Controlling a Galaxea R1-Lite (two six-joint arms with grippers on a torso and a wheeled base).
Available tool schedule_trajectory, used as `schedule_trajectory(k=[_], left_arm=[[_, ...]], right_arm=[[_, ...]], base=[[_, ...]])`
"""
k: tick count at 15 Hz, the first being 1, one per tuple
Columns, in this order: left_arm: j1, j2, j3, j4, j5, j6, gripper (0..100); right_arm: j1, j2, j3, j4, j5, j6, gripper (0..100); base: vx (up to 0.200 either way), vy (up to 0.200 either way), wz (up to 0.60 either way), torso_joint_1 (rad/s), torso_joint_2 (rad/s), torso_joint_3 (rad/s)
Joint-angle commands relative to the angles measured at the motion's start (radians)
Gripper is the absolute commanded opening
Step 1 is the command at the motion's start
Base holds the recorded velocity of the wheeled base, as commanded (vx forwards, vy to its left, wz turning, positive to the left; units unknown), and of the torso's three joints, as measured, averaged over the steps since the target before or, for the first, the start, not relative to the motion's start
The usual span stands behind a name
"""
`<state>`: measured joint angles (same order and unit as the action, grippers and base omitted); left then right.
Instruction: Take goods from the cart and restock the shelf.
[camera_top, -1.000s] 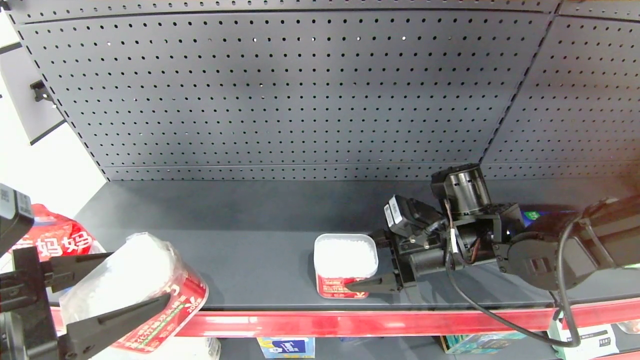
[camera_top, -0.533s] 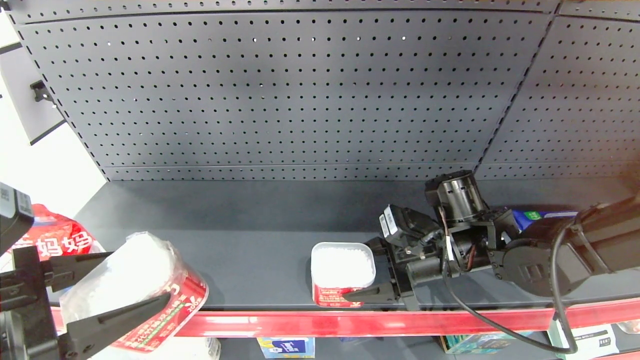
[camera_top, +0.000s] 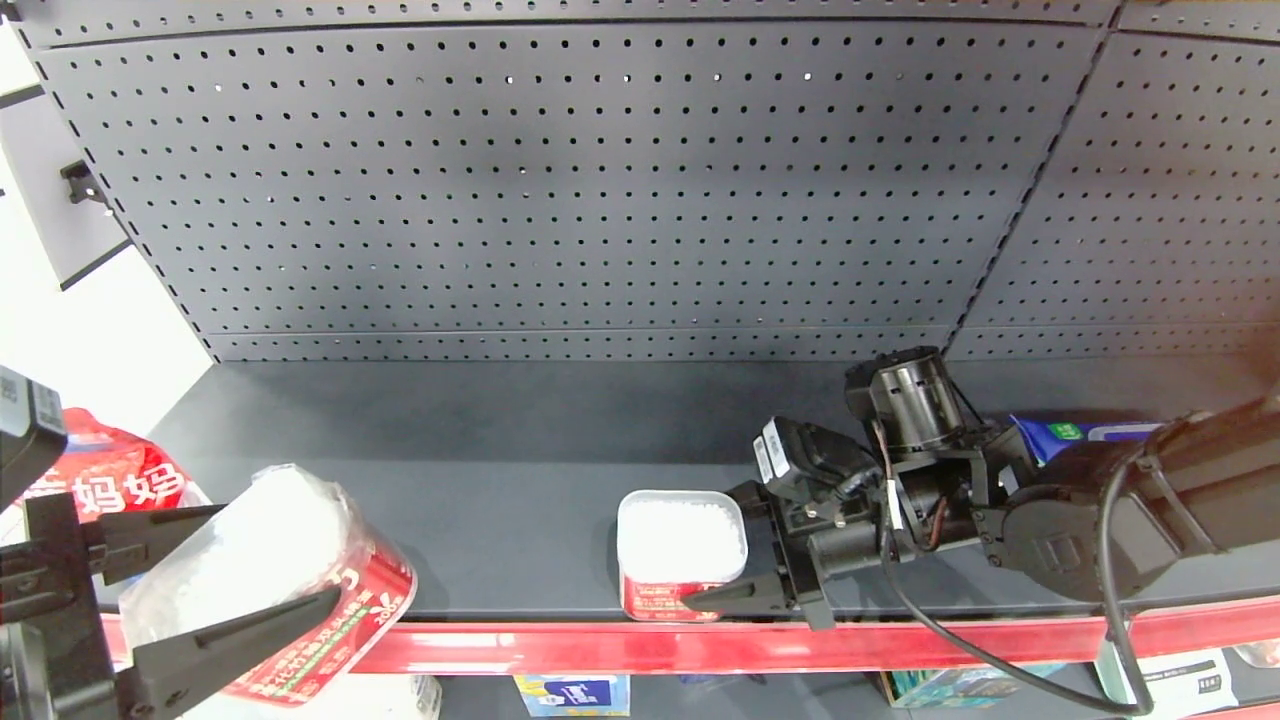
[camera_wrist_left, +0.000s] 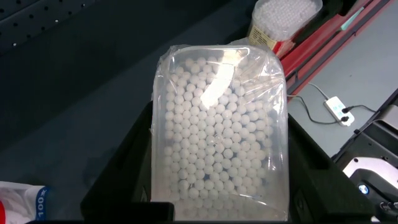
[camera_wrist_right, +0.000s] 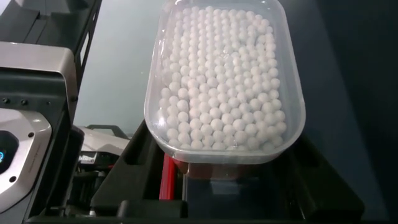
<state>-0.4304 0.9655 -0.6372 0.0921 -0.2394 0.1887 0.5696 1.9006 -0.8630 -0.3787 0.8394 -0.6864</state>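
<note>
Left gripper (camera_top: 280, 555) pinched 1 bag (camera_top: 262, 545) of white beads beside the shelf (camera_top: 480, 480). Right gripper (camera_top: 718, 545) clamped 1 bead tub (camera_top: 682, 525) at the shelf's front edge.

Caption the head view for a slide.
Right gripper grips a tub of white beads at the front edge of the shelf; left gripper holds a bag of beads.

A tub (camera_top: 682, 545) sits near the front edge of the shelf (camera_top: 480, 470), in the right gripper (camera_top: 725, 548), with a packet (camera_top: 1060, 432) behind to its right. Far left, before the shelf, the left gripper (camera_top: 280, 555) holds a bag (camera_top: 270, 570).
</note>
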Motion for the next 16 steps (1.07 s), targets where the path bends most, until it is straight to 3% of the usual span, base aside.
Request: schedule_trajectory(k=[1, 16], left_arm=[[-0.001, 0.001, -0.002, 0.000, 0.000, 0.000, 0], [-0.001, -0.010, -0.002, 0.000, 0.002, 0.000, 0]], right_arm=[[0.001, 0.000, 0.004, 0.001, -0.002, -0.001, 0], [0.018, -0.008, 0.016, 0.000, -0.008, -0.001, 0]], base=[[0.000, 0.000, 0.00, 0.000, 0.00, 0.000], [0.000, 0.000, 0.00, 0.000, 0.00, 0.000]])
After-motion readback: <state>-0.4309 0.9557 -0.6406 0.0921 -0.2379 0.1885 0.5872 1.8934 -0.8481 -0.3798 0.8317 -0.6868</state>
